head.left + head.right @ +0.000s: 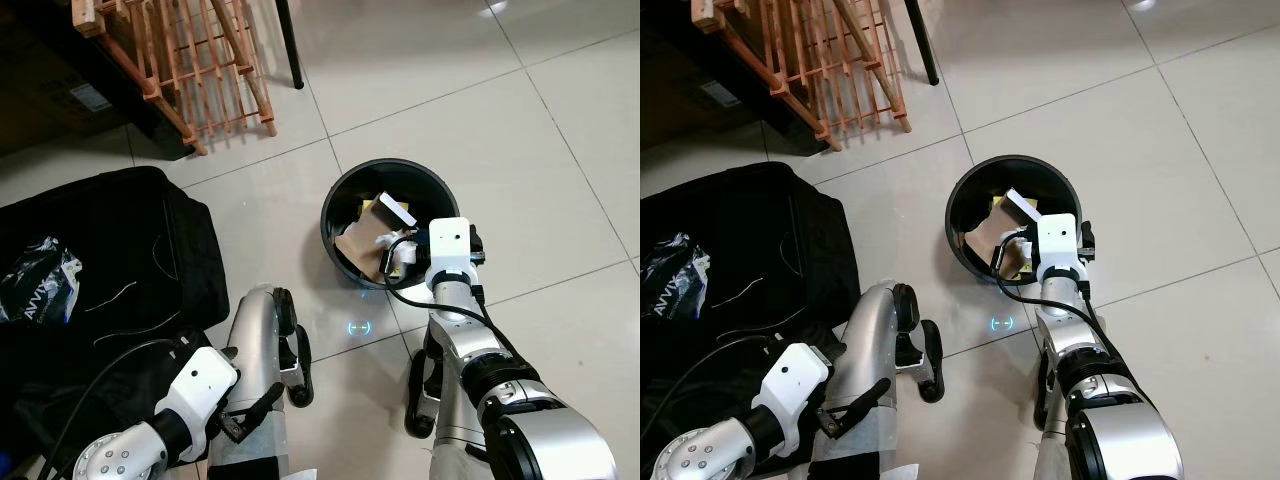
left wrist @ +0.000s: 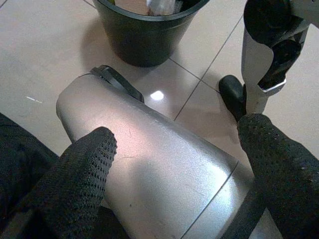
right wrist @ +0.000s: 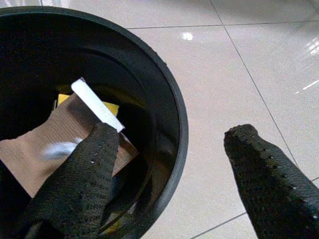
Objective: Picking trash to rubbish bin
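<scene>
Black rubbish bin (image 1: pixel 345 205) sits under my right tool (image 3: pixel 169 174), spread and empty astride its rim; lowering could tip it.

Black soft bag (image 1: pixel 120 240) lies open on pale tiled floor (image 1: pixel 560 180), left side of scene; crumpled dark printed wrapper (image 1: pixel 38 283) rests on bag's left part, thin white cord (image 1: pixel 112 296) just beside it; orange wooden rack (image 1: pixel 190 65) stands beyond bag; dark table leg (image 1: pixel 291 45) just beside rack
</scene>
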Controlling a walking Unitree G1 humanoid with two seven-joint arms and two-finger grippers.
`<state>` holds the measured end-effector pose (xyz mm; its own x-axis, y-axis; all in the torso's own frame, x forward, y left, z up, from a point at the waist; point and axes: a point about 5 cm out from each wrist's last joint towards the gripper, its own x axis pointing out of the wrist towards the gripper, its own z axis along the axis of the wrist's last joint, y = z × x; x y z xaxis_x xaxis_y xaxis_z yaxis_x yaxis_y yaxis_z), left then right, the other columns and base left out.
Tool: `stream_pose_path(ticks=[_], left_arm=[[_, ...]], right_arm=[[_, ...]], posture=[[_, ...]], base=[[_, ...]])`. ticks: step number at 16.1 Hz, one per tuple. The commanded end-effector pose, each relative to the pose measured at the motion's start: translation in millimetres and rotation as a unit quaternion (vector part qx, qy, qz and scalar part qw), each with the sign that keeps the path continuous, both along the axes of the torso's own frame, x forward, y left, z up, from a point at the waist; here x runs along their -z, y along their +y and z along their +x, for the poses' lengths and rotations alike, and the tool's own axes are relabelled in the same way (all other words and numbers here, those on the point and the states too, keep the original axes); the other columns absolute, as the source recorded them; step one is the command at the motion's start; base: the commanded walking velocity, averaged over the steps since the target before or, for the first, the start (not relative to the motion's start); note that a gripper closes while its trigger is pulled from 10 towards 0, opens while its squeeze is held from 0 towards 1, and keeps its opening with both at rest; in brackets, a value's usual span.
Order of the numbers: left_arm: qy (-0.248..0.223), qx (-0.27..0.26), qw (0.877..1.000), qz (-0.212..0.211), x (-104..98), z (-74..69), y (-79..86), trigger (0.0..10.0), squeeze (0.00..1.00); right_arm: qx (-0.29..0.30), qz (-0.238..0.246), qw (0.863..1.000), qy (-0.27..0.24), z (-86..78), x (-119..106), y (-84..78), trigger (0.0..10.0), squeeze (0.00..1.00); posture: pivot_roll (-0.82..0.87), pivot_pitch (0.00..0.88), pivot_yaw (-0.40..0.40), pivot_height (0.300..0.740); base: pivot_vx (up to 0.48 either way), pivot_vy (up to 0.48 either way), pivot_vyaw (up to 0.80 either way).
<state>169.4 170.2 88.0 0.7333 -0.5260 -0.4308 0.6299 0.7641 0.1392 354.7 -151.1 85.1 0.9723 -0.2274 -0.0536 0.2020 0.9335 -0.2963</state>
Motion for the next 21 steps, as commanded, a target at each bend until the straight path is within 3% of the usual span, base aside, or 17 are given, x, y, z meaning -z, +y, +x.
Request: stream_pose_path(ticks=[1, 5, 7, 8, 14, 21], left_arm=[[0.029, -0.006, 1.000, 0.008, 7.8, -10.5, 4.9, 10.0, 0.00], [0.029, -0.005, 1.000, 0.007, 7.9, -10.1, 4.2, 10.0, 0.00], [0.029, -0.005, 1.000, 0.007, 9.5, -7.9, 3.4, 10.0, 0.00], [0.028, -0.004, 1.000, 0.006, 10.3, -6.1, 2.4, 10.0, 0.00], [0.003, 0.003, 1.000, -0.001, 9.0, 15.3, -2.7, 10.0, 0.00], [-0.035, 0.028, 0.999, -0.013, 7.9, 54.9, -16.6, 10.0, 0.00]], right_arm=[[-0.001, 0.004, 1.000, 0.018, -7.7, 12.8, 3.3, 10.0, 1.00], [-0.009, 0.011, 1.000, 0.023, -8.8, 15.1, 5.0, 10.0, 0.98], [-0.010, 0.011, 1.000, 0.024, -8.9, 15.4, 4.7, 10.0, 0.81], [-0.009, 0.010, 1.000, 0.024, -9.1, 15.5, 3.8, 10.0, 0.03], [-0.003, 0.032, 0.999, -0.008, -7.5, 6.4, -5.5, 10.0, 0.00], [0.023, 0.029, 0.999, -0.021, -3.7, -2.8, -27.3, 10.0, 0.00]], posture=[[0.29, 0.561, 0.160, 0.573], [0.28, 0.560, 0.158, 0.573], [0.28, 0.552, 0.155, 0.573], [0.27, 0.542, 0.151, 0.573], [0.25, 0.463, 0.154, 0.577], [0.19, 0.313, 0.155, 0.651]], base=[[0.000, 0.000, 0.00], [0.000, 0.000, 0.00], [0.000, 0.000, 0.00], [0.000, 0.000, 0.00], [0.000, 0.000, 0.00], [0.000, 0.000, 0.00]])
